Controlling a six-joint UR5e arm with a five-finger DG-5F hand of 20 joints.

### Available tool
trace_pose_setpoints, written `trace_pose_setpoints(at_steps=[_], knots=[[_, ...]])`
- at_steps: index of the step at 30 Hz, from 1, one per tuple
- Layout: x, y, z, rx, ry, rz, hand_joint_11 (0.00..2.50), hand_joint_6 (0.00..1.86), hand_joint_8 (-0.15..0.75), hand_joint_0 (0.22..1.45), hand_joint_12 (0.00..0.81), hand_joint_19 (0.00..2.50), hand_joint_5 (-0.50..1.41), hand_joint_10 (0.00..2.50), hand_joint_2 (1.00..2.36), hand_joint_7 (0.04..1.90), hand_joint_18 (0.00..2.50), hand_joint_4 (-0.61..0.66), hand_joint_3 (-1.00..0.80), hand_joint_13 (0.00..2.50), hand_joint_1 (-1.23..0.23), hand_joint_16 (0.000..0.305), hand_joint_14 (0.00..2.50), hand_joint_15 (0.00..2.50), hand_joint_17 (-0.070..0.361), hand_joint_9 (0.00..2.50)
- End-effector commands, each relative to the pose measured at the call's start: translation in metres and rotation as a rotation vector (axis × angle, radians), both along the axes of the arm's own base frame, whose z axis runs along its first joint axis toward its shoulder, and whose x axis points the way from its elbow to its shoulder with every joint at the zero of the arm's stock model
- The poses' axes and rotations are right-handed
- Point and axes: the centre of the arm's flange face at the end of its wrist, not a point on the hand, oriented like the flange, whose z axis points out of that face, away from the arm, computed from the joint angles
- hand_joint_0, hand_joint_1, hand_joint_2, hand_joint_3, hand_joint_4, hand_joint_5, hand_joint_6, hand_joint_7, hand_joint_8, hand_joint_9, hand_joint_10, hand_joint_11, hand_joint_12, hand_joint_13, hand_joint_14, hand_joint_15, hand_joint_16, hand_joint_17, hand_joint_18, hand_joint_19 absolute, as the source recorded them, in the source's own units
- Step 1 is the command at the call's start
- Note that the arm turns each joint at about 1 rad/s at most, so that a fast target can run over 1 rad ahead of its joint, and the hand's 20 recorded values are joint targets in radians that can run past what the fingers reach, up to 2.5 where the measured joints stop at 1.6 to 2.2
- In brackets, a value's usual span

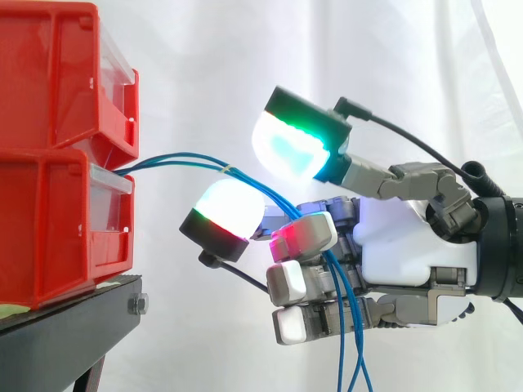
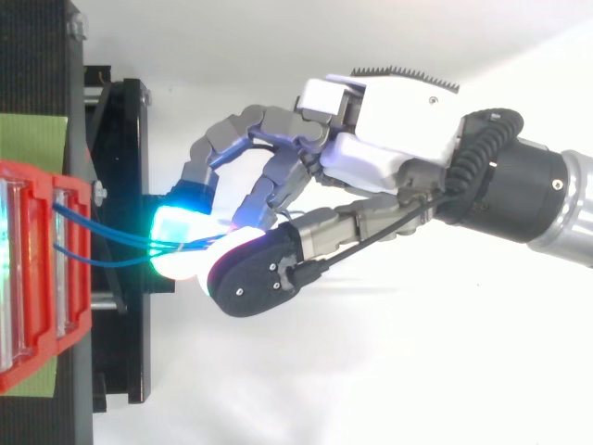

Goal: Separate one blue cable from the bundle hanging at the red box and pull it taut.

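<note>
The robot hand [image 1: 409, 237] has a smooth white palm with a strip of little black ridges [image 2: 408, 74] along one edge, and grey fingers [image 1: 409, 175] built from small blocky pieces. The finger ends are thick round pads [image 1: 286, 147] with black backs, and they glow white, green-blue and red (one black back [image 2: 264, 273] has tiny silver screws in it). Behind the palm comes a fat black round wrist [image 2: 519, 190], and after that a shiny silver arm [image 2: 576, 215].
</note>
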Motion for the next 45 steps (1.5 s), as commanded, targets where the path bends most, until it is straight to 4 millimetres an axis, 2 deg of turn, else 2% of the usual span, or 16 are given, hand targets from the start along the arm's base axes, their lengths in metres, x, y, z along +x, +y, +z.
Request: trace_pose_setpoints(at_steps=[1,4,7,11,14,20,24,25,27,31,35,41,45], knots=[[0.001,0.003,0.000,-0.001,-0.005,0.003,1.22,0.93,0.330,0.72,0.364,0.63,-0.22,0.21,1.01,0.75,0.91,0.09,-0.43,1.17,-0.80,0.045,0.02,0.78,0.101,1.17],[0.001,0.004,0.000,-0.001,-0.003,0.004,1.18,0.95,0.333,0.77,0.361,0.66,-0.23,0.27,1.02,0.91,0.89,0.03,-0.30,1.17,-0.82,0.044,0.02,0.78,0.099,1.15],[0.001,0.006,0.000,-0.001,-0.005,0.007,1.16,0.98,0.332,0.82,0.357,0.70,-0.23,0.34,1.02,0.87,0.88,0.04,-0.30,1.18,-0.83,0.043,0.02,0.82,0.097,1.14],[0.001,0.009,0.000,0.000,-0.005,0.004,1.20,0.97,0.328,0.84,0.358,0.69,-0.22,0.36,1.00,0.75,0.89,0.09,-0.44,1.20,-0.84,0.042,0.02,0.83,0.094,1.17],[0.000,0.012,0.000,0.000,-0.001,0.004,1.25,0.96,0.338,0.78,0.367,0.64,-0.21,0.31,1.00,0.83,0.94,0.12,-0.50,1.21,-0.85,0.042,0.02,0.82,0.096,1.22],[0.000,0.013,-0.001,-0.001,0.000,0.006,1.27,0.95,0.352,0.58,0.389,0.66,-0.20,0.28,1.00,0.82,0.95,0.15,-0.50,1.20,-0.76,0.045,0.02,0.81,0.101,1.26],[0.000,0.013,-0.001,-0.001,0.007,0.006,1.24,0.94,0.364,0.54,0.397,0.66,-0.20,0.29,1.00,0.80,0.96,0.17,-0.50,1.21,-0.69,0.048,0.02,0.79,0.107,1.26],[0.000,0.013,-0.001,-0.001,0.007,0.006,1.25,0.94,0.357,0.54,0.393,0.66,-0.20,0.28,1.00,0.81,0.96,0.17,-0.50,1.21,-0.66,0.047,0.02,0.79,0.107,1.26],[0.000,0.013,-0.001,-0.002,0.006,0.006,1.30,0.94,0.347,0.63,0.380,0.67,-0.20,0.22,1.00,0.81,0.94,0.15,-0.50,1.20,-0.59,0.045,0.02,0.79,0.101,1.26],[0.000,0.013,-0.001,-0.002,0.005,0.006,1.25,0.95,0.347,0.68,0.383,0.66,-0.20,0.28,1.02,0.92,0.95,0.05,-0.29,1.20,-0.70,0.045,0.02,0.79,0.101,1.23],[-0.001,0.013,-0.002,-0.003,0.009,0.006,1.23,0.98,0.346,0.71,0.380,0.67,-0.21,0.33,1.02,0.93,0.95,-0.01,-0.21,1.19,-0.77,0.045,0.02,0.79,0.101,1.20],[0.000,0.013,0.000,-0.001,0.002,0.006,1.24,0.98,0.337,0.82,0.368,0.70,-0.21,0.31,1.01,0.89,0.91,-0.02,-0.43,1.19,-0.83,0.043,0.02,0.81,0.096,1.20],[0.000,0.013,-0.001,-0.002,0.005,0.006,1.34,0.97,0.339,0.78,0.363,0.66,-0.20,0.19,1.00,0.95,0.95,0.02,-0.50,1.20,-0.84,0.041,0.02,0.81,0.093,1.29]])
